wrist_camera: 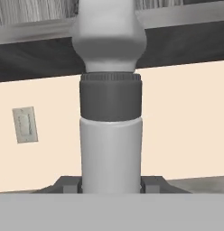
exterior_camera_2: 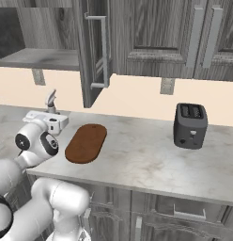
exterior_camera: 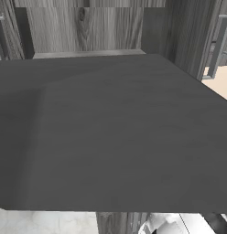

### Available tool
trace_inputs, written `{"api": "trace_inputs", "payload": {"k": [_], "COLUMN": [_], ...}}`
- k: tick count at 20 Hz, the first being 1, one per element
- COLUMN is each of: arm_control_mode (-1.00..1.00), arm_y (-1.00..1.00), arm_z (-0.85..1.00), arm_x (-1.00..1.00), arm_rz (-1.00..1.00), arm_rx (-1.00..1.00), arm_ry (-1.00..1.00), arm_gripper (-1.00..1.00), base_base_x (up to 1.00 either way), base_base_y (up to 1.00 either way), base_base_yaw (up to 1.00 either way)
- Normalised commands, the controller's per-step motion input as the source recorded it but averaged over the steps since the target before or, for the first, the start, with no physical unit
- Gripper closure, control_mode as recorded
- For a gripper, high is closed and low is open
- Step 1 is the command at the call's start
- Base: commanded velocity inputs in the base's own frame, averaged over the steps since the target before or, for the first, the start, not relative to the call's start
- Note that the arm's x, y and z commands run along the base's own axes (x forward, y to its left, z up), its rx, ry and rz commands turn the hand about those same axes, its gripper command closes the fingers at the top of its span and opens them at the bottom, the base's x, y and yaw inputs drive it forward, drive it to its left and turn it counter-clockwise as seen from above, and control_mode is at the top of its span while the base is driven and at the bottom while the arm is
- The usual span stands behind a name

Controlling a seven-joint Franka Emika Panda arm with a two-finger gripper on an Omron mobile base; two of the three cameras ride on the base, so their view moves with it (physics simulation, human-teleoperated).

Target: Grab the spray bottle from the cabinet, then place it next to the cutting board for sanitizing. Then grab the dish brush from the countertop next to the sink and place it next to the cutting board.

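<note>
The spray bottle [wrist_camera: 111, 149], pale grey-white with a dark collar, stands upright and close in the hand view. My gripper [wrist_camera: 111, 184] is shut on its lower body, a dark fingertip [wrist_camera: 68, 184] on each side. In the right base view the bottle's nozzle top [exterior_camera_2: 51, 100] rises just behind my white hand, over the countertop [exterior_camera_2: 151, 160]. The reddish-brown oval cutting board [exterior_camera_2: 86, 142] lies flat a short way to the right of the hand. The cabinet [exterior_camera_2: 38, 59] stands open above, its lighter shelf [exterior_camera: 88, 53] bare. The dish brush and the sink are out of view.
The open cabinet door [exterior_camera_2: 95, 47] with its bar handle juts out above the board. A dark toaster [exterior_camera_2: 190, 125] stands on the counter at the right. A dark flat surface looms close in the left base view. A wall outlet [wrist_camera: 24, 125] sits on the cream backsplash.
</note>
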Motion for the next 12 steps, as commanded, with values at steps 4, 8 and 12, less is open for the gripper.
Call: {"api": "trace_inputs", "payload": {"k": [4,8,12], "arm_control_mode": [-1.00,-1.00,-1.00], "arm_y": [0.03,0.04,0.08], "arm_z": [-0.26,-0.27,-0.15], "arm_x": [0.33,0.23,0.21], "arm_rz": [0.00,0.00,0.00], "arm_rx": [0.00,0.00,0.00], "arm_ry": [0.00,0.00,0.00], "arm_gripper": [1.00,1.00,1.00], "base_base_x": [0.00,0.00,0.00], "base_base_y": [0.00,0.00,0.00], "base_base_yaw": [0.00,0.00,0.00]}}
